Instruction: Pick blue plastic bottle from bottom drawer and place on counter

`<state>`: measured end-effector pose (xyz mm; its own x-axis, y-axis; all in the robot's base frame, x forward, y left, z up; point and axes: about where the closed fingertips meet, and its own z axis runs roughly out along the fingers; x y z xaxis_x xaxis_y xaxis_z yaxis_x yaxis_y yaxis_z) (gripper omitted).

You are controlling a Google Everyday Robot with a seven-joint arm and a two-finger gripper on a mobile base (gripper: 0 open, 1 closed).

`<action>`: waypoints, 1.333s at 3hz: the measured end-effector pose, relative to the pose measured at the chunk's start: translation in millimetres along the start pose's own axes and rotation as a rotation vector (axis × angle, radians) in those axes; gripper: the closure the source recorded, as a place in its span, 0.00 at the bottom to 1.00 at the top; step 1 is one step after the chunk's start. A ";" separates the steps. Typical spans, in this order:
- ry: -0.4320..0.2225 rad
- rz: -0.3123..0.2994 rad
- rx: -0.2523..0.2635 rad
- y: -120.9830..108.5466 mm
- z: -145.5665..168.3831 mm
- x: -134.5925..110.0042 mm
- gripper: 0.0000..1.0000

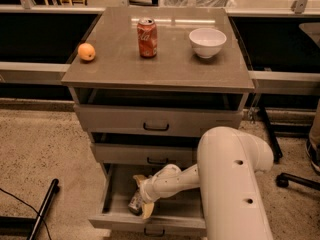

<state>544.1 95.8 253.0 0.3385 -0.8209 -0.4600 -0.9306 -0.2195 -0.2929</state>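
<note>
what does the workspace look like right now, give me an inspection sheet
surface: counter, flat and grey-brown, bottle not on it
job's things: bottom drawer pulled open; bottle lying inside near its front left
clutter: can upright mid-counter, bowl to its right, orange at the counter's left edge
grippers: gripper down inside the bottom drawer, right at the bottle; it is open and not holding the bottle
cables: thin dark cable on the floor, lower left
surroundings: speckled floor; dark bar lying lower left; chair base on the right
</note>
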 end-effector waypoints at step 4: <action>0.099 -0.471 -0.149 -0.7 18.3 1.3 0.00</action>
<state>547.8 104.5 237.2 0.7184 -0.6590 -0.2229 -0.6922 -0.6453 -0.3232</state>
